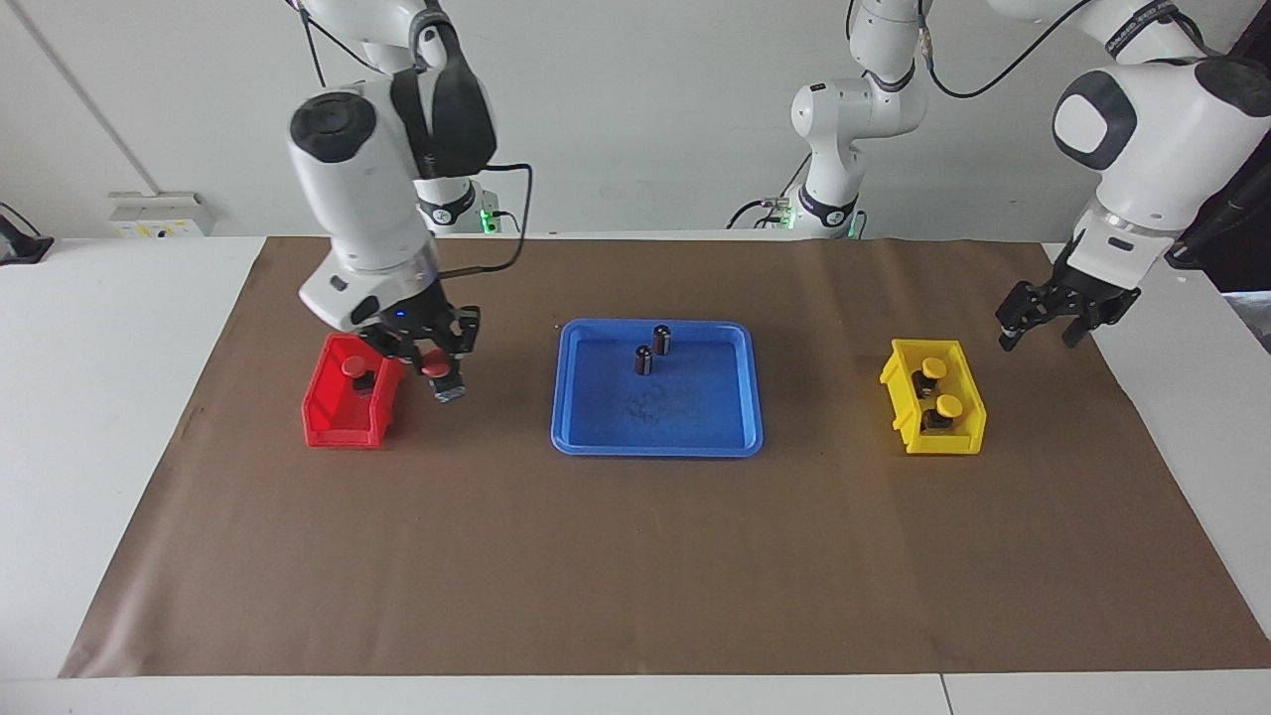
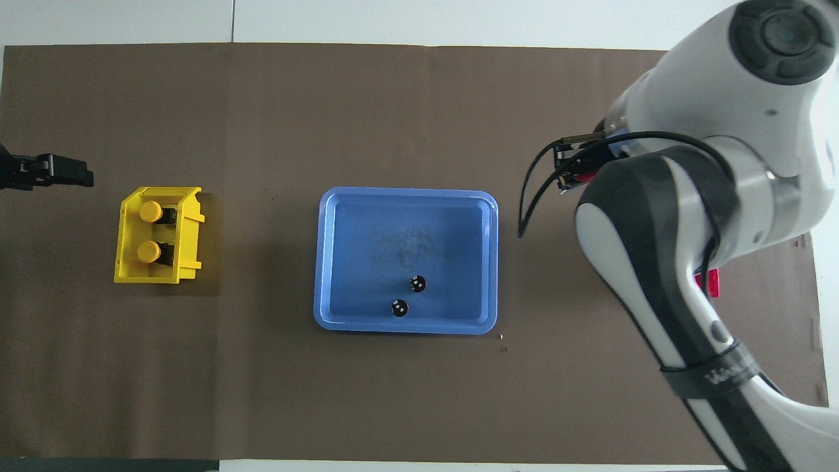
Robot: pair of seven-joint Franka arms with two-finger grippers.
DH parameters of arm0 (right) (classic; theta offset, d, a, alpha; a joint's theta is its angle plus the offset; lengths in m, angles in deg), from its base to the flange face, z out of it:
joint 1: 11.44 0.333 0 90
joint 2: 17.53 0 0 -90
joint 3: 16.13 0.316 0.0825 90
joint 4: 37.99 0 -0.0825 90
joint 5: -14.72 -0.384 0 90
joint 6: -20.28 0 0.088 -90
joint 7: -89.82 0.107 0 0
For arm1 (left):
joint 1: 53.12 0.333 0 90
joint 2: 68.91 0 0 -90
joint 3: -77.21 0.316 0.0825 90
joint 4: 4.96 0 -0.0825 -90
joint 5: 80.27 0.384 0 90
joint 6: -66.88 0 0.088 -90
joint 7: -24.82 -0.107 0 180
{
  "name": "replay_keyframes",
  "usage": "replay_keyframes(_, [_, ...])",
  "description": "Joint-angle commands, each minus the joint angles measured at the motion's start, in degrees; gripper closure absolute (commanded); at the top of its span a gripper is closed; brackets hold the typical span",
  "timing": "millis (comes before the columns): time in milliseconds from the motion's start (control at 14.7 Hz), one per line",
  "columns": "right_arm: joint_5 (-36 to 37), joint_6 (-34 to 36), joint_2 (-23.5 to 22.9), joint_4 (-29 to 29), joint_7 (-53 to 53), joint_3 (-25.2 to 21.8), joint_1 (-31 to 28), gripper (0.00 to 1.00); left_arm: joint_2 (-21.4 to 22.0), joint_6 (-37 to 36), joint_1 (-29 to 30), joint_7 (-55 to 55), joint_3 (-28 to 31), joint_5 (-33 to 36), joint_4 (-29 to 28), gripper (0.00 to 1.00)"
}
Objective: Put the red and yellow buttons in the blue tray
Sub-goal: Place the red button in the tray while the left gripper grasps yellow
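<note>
My right gripper (image 1: 439, 367) is shut on a red button (image 1: 435, 370), held high above the mat between the red bin (image 1: 343, 422) and the blue tray (image 1: 576, 437). A second red button (image 1: 353, 365) sits in the red bin. Two yellow buttons (image 1: 933, 368) (image 1: 949, 406) lie in the yellow bin (image 1: 899, 392), also seen from overhead as yellow buttons (image 2: 150, 211) (image 2: 149, 252). My left gripper (image 1: 1043, 333) hangs open over the mat beside the yellow bin, toward the left arm's end. In the overhead view the right arm hides its gripper.
Two small dark cylinders (image 1: 661, 340) (image 1: 643, 360) stand in the blue tray (image 2: 324, 262) near its robot-side rim. A brown mat (image 1: 635, 576) covers the table. The right arm's elbow looms over the red bin (image 2: 709, 283) in the overhead view.
</note>
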Motion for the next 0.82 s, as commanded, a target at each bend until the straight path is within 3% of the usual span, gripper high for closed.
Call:
replay_keyframes(0, [0.8, -2.7, -6.5, 2.4, 17.6, -0.2, 8.7, 0.93, -1.4, 7.3, -0.7, 0.6, -0.2, 1.1, -5.0, 0.22])
replay_keyframes(136, [1.8, -6.0, -9.2, 3.6, 21.9, -0.2, 12.7, 0.93, -3.2, 10.1, -0.7, 0.6, -0.3, 1.1, -5.8, 0.29])
replay_keyframes(408, [2.8, -10.4, -12.1, 1.9, 23.4, -0.2, 13.4, 0.86, -5.3, 11.4, -1.8, 0.7, -0.3, 1.1, -6.3, 0.38])
replay_keyframes(748, [2.7, -16.5, -11.2, -4.5, 24.7, -0.1, 13.5, 0.81, -4.7, 15.3, -2.4, 0.5, -0.3, 1.1, -11.6, 0.38])
